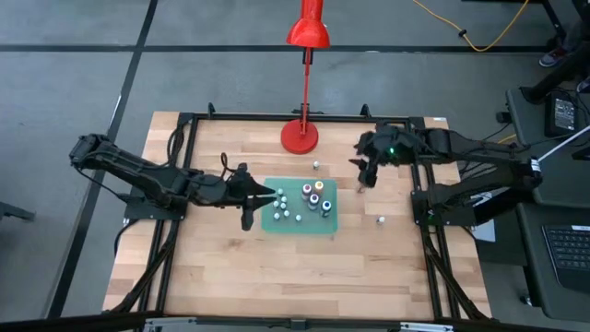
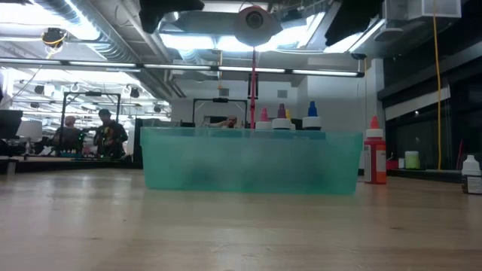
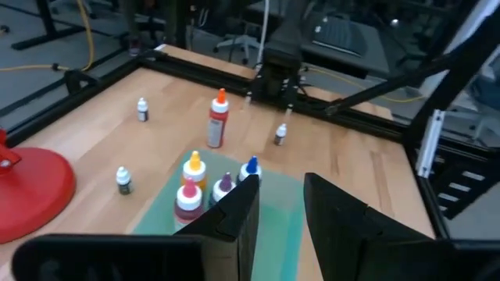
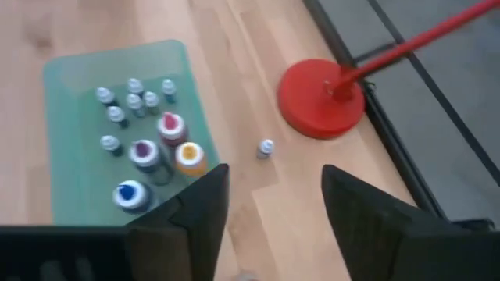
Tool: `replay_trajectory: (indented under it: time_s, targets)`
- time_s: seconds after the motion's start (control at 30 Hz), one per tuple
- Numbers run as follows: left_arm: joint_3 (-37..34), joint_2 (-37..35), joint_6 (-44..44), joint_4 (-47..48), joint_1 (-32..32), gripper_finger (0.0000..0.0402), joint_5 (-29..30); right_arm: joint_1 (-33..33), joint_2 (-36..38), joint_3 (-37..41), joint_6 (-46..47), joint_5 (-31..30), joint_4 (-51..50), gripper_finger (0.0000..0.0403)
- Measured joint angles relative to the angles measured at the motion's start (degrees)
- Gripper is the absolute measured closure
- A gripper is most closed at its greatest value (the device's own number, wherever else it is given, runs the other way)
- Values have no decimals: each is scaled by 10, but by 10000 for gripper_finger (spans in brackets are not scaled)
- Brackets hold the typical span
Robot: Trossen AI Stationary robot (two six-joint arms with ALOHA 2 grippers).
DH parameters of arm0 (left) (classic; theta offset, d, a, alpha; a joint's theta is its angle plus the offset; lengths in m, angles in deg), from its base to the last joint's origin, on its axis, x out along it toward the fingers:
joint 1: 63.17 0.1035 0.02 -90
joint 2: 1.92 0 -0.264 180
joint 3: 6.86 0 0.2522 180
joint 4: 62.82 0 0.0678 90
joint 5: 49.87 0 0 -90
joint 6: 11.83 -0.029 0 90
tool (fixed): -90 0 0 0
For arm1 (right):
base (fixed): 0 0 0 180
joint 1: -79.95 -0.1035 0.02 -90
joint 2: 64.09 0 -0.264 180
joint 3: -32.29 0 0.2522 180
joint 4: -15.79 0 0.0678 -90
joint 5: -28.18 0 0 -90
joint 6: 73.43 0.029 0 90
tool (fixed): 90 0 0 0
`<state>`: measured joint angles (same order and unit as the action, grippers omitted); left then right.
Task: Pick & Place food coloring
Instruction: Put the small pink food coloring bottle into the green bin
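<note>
**Most bottles are in the tray; four stragglers wait on the wood**

The tiny food coloring bottles (image 1: 304, 200) are mostly gathered inside the shallow translucent green plastic tray (image 1: 328, 224) at the middle of the table: a cluster of small white-capped ones toward the tray's left side, and larger ones with yellow, purple, pink and blue tops toward its right.

Four remain outside the tray. A small white-capped bottle (image 4: 266, 147) stands between the tray and the round base of the tall red lamp (image 1: 300, 136). A taller orange-capped red bottle (image 3: 218, 119) stands just off the tray's right edge. Two more small white-capped bottles sit farther out to the tray's right.

The right gripper (image 1: 367, 172) hangs above the table to the right of the tray, near the orange-capped bottle, its fingers spread apart with nothing between them. The left gripper (image 1: 262, 196) hangs above the tray's left edge; its fingers stand slightly parted and no bottle shows between them.

By the look of it, the job is between placements, with the right arm free to fetch another bottle. The next move likely calls for lowering the open fingers squarely around a stray bottle, closing gently so it does not tip, then carrying it over the tray wall.
</note>
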<state>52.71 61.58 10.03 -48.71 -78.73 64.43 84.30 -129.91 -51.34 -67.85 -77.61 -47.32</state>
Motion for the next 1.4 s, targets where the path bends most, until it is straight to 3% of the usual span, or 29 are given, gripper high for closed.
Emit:
replay_trajectory:
  time_s: [0.27, 0.5, 0.63, 0.97, 1.13, 1.23, 1.4]
  targets:
    - [0, -1, -60, 0, -18, 303, 1, 120, 0, 0, 8, 9, -36, 134]
    - [0, -54, -199, 27, -3, 310, 7, 188, -5, 0, 34, 9, -44, 126]
    - [0, -99, -246, 32, 6, 311, 56, 224, -15, 14, 41, 9, -38, 126]
    - [-2, -153, -214, 34, 19, 311, 100, 253, -16, 197, 106, 11, 164, 126]
    - [-2, -145, -189, 34, 20, 312, 113, 252, -16, 229, 82, -25, 202, 126]
    - [-2, -137, -195, 22, 28, 315, 150, 254, -16, 231, 50, -57, 237, 126]
    - [-2, -122, -194, -11, 63, 312, 186, 269, -16, 231, -13, -43, 311, 126]
